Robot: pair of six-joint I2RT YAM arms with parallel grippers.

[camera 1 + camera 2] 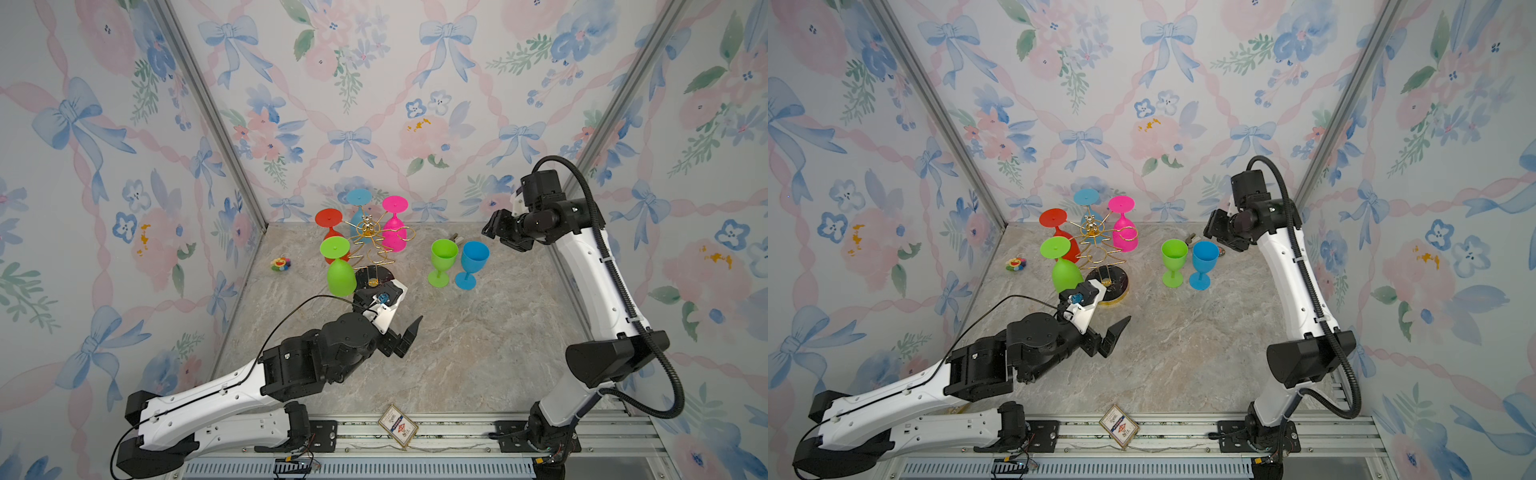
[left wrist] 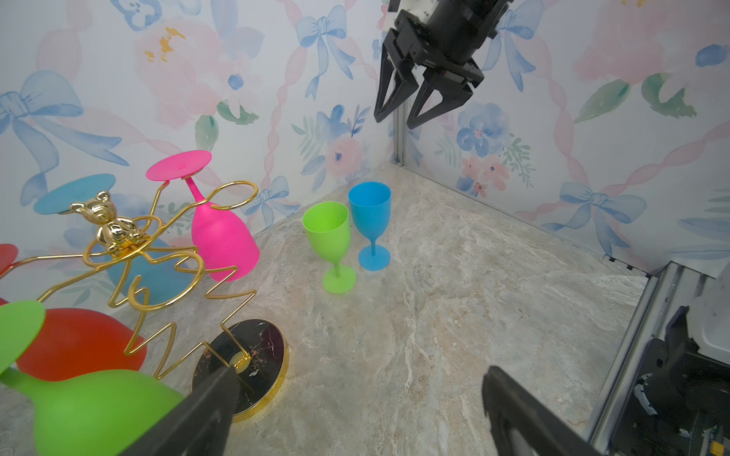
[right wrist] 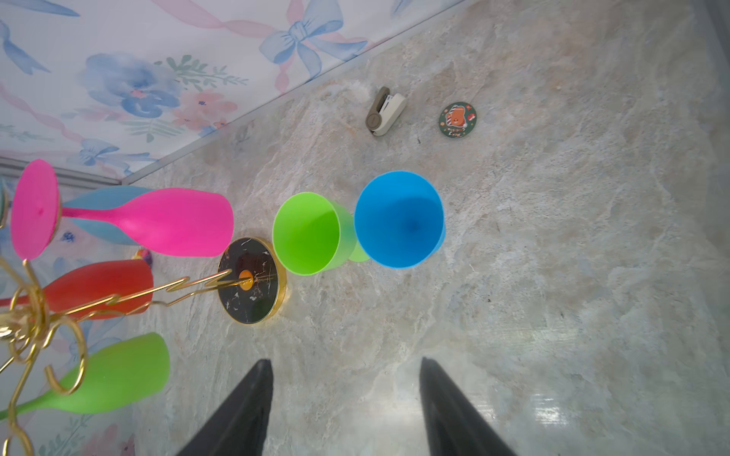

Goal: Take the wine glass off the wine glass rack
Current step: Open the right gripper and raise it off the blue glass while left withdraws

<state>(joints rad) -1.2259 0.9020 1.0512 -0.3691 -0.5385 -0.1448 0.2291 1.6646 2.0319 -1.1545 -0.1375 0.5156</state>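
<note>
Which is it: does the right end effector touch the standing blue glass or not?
Apart. The left wrist view shows the right end effector hanging above the standing blue glass, with wallpaper visible between them.

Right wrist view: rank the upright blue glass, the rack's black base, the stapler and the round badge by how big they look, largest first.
1. Blue glass, though its rim stands nearer the camera, which inflates it.
2. Rack base.
3. Stapler and badge: nearly alike, so not ranked.
</note>
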